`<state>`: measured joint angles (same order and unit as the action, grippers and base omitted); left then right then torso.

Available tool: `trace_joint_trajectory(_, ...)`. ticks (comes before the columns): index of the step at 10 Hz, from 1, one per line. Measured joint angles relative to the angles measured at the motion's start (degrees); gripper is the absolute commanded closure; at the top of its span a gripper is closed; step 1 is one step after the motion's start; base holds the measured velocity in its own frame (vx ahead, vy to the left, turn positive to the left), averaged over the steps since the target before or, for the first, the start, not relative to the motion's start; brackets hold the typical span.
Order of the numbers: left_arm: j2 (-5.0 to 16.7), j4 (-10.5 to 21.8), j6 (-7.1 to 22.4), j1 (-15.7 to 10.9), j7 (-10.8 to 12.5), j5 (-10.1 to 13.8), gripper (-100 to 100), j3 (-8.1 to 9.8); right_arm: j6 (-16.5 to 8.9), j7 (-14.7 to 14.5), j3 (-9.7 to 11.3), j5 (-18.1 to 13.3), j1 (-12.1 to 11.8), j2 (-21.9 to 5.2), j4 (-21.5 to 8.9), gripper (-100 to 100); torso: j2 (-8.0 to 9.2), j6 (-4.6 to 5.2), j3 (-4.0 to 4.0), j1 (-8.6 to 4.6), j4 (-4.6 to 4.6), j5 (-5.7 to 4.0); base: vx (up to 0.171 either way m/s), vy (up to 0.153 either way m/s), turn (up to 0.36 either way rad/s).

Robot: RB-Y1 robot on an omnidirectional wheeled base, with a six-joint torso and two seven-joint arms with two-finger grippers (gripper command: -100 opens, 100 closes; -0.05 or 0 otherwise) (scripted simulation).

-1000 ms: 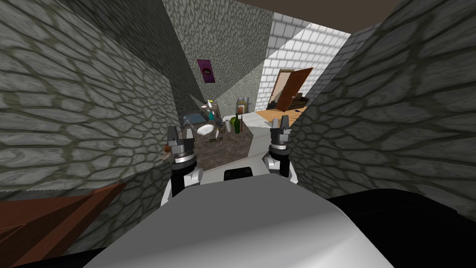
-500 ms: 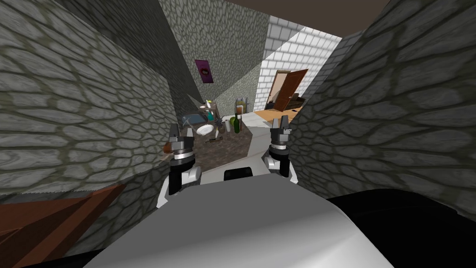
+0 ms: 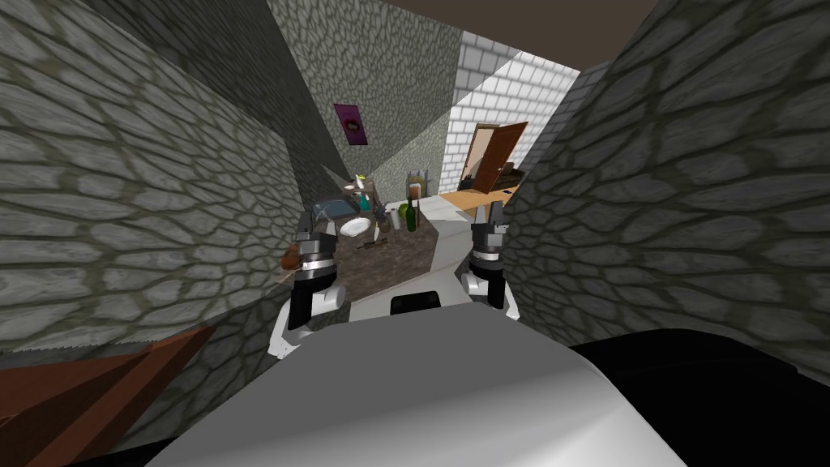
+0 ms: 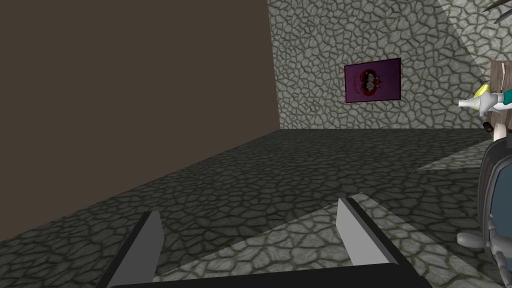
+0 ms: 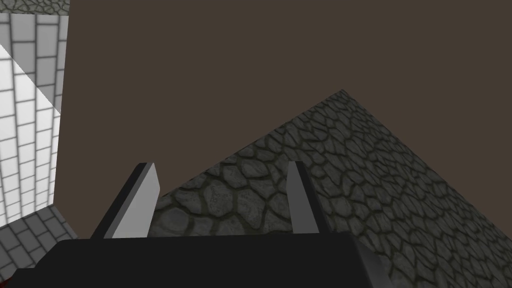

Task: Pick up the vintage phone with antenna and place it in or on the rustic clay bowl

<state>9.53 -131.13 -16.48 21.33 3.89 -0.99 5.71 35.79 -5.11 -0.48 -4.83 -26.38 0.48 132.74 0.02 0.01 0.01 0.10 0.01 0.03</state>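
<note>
Head view: green bottle (image 3: 411, 217) on the cluttered table (image 3: 397, 255) ahead. Phone: among the small items left of the bottle, too small to single out. White plate (image 3: 354, 227), left of bottle, looks bare. Left gripper (image 3: 318, 225) and right gripper (image 3: 489, 214) flank the bottle, nearer me. Hazard: stone walls (image 3: 162, 178) crowd both sides, so my arms may scrape as I advance.
Left wrist view: fingers (image 4: 150, 245) wide apart, empty. Blue-grey basin (image 4: 495, 192), contents hidden.
Right wrist view: fingers (image 5: 137, 205) apart, empty.

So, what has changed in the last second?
The whole head view slid slightly to the left: that is my own move, not the things'. The left gripper rose a little in that view. The right gripper stayed where it was. Both are still open and empty.
</note>
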Motion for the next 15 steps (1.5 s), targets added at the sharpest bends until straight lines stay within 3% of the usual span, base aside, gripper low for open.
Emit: trace_joint_trajectory(15,3.98,3.79,23.67,-7.54,3.34,5.75,-100,5.36,0.0,0.0,0.0,0.0,-0.01,0.0,0.0,0,-0.07,-0.03,-0.04,-0.07,-0.02,-0.01,0.004,0.011,-0.062)
